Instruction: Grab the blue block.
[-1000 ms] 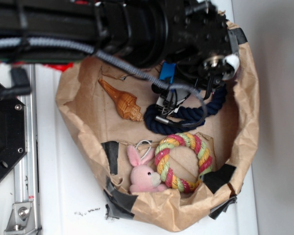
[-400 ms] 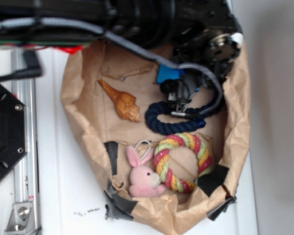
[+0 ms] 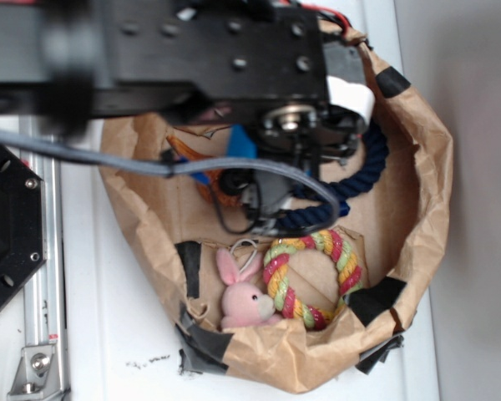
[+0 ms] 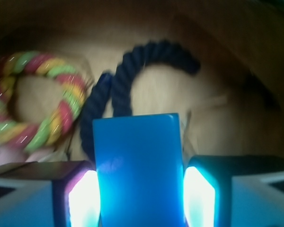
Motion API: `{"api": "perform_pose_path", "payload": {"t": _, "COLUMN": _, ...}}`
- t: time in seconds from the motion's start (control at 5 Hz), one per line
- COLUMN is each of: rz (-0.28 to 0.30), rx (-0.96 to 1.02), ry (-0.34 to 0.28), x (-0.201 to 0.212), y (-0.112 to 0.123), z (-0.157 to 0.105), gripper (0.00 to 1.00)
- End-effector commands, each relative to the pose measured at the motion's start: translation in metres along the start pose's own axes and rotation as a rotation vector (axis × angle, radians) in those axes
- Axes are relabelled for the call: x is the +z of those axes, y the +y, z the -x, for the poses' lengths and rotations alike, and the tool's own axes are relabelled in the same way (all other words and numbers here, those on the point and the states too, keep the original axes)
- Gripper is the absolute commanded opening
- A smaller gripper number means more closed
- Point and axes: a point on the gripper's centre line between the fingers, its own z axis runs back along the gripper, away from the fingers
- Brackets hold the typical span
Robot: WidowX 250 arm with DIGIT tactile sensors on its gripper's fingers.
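The blue block (image 4: 139,165) is bright blue and smooth, and it stands between my two lit fingers in the wrist view, pressed on both sides. My gripper (image 4: 139,201) is shut on it. In the exterior view the block (image 3: 240,144) shows as a blue patch under the black arm, above the left middle of the paper bag. My gripper (image 3: 230,167) is mostly hidden there by the arm and cable. The gripper and its cable cover part of the orange seashell (image 3: 182,148).
The brown paper bag (image 3: 422,209) also holds a dark navy twisted rope (image 3: 355,180), a pink, green and yellow rope ring (image 3: 313,280) and a pink plush bunny (image 3: 244,302). A metal rail (image 3: 42,292) and a black plate (image 3: 8,242) lie left of the bag.
My arm has moved up and a little to the side, and the gripper has closed on the blue block. The seashell is now partly covered.
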Motion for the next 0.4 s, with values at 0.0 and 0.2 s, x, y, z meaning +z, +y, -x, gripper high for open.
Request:
{"api": "perform_pose_path", "payload": {"t": 0.0, "rz": 0.011, "rx": 0.022, "ry": -0.039, "x": 0.0249, "y": -0.0123, "z": -0.0151, "gripper": 0.00}}
{"api": "perform_pose_path", "payload": {"t": 0.2, "rz": -0.013, "rx": 0.028, "ry": -0.027, "x": 0.0242, "y": -0.0144, "z": -0.0171, "gripper": 0.00}}
